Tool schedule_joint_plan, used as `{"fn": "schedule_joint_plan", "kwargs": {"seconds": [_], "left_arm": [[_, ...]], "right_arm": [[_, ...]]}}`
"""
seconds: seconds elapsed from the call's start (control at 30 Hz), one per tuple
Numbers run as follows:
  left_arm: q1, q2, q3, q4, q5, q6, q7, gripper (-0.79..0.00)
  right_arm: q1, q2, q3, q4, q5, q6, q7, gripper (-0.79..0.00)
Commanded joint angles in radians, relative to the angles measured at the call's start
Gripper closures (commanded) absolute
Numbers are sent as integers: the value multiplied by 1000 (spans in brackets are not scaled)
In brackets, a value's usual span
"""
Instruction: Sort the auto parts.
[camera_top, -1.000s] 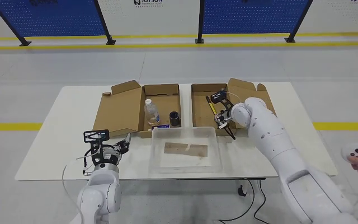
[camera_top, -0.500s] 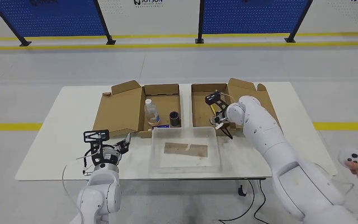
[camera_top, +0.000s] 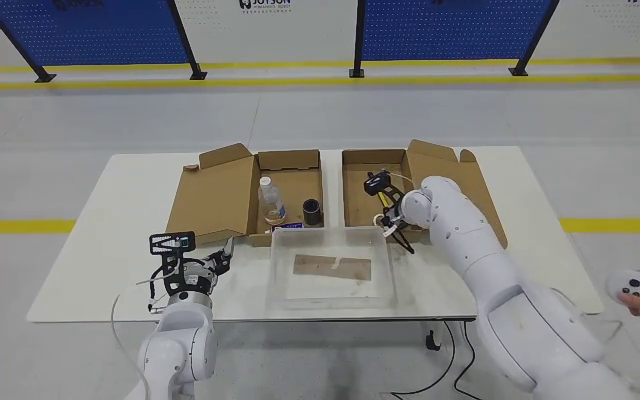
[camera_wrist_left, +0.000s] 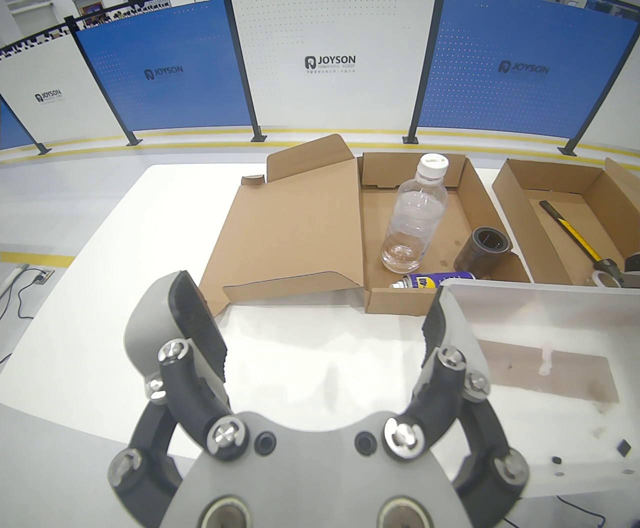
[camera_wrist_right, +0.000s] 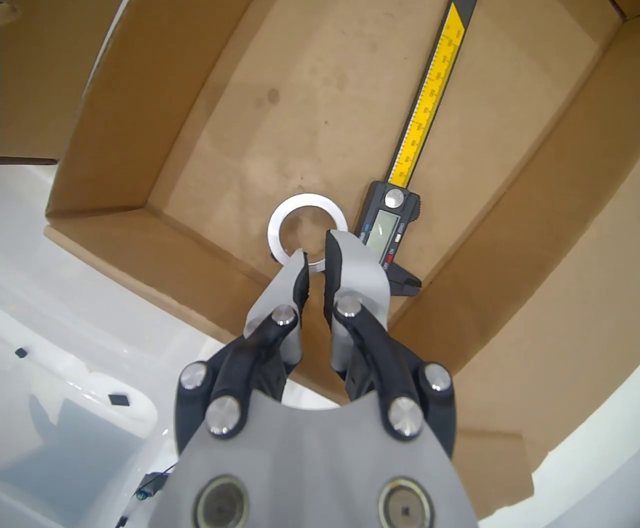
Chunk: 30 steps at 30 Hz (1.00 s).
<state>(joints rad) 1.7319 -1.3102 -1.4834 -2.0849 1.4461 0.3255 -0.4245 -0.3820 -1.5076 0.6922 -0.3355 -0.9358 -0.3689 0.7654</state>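
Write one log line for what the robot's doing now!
right gripper: opening over metal ring, in cardboard box beside caliper | left gripper: open, above table near clear bin

Bright even light, faint shadows, wrist views bowed at edges

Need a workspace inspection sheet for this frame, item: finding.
Surface: white table, carrying two boxes and a clear plastic bin.
Job's things: clear plastic bottle, black cylindrical part and blue spray can in left cardboard box; yellow-scaled digital caliper in right cardboard box.
Clutter: brown strip, small black bits in bin.
Hands: left hand open above table; right hand opening over silver metal ring inside right box.
Cables: black cable on floor.
Surroundings: blue partition panels, yellow floor lines.
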Motion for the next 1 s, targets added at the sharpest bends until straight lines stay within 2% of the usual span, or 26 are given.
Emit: {"fn": "schedule_joint_plan", "kwargs": {"seconds": [0.0,0.2,0.33,0.37,0.4,0.43,0.47,0.5,0.67,0.77,0.87,0.97], "left_arm": [[0,0,0,0,0,0,0,-785],[0,0,0,0,0,0,0,-785],[0,0,0,0,0,0,0,-785],[0,0,0,0,0,0,0,-785],[0,0,0,0,0,0,0,-785],[0,0,0,0,0,0,0,-785],[0,0,0,0,0,0,0,-785],[0,0,0,0,0,0,0,-785],[0,0,0,0,0,0,0,-785],[0,0,0,0,0,0,0,-785],[0,0,0,0,0,0,0,-785],[0,0,0,0,0,0,0,-785]], "right_arm": [[3,-3,-1,9,-1,-3,-6,-145],[18,-7,7,13,3,-17,-58,-145],[31,1,26,3,13,-28,-125,-194],[33,5,32,-2,16,-32,-145,-240],[34,9,39,-8,20,-38,-165,-339],[35,15,47,-17,21,-43,-185,-465],[34,20,53,-29,22,-49,-205,-714],[31,27,60,-46,21,-55,-223,-785],[-13,74,116,-160,19,-60,-291,-785],[-63,115,170,-279,12,-58,-294,-785],[-144,159,239,-448,2,-38,-265,-785],[-295,220,366,-719,-14,-10,-200,-785]]}}
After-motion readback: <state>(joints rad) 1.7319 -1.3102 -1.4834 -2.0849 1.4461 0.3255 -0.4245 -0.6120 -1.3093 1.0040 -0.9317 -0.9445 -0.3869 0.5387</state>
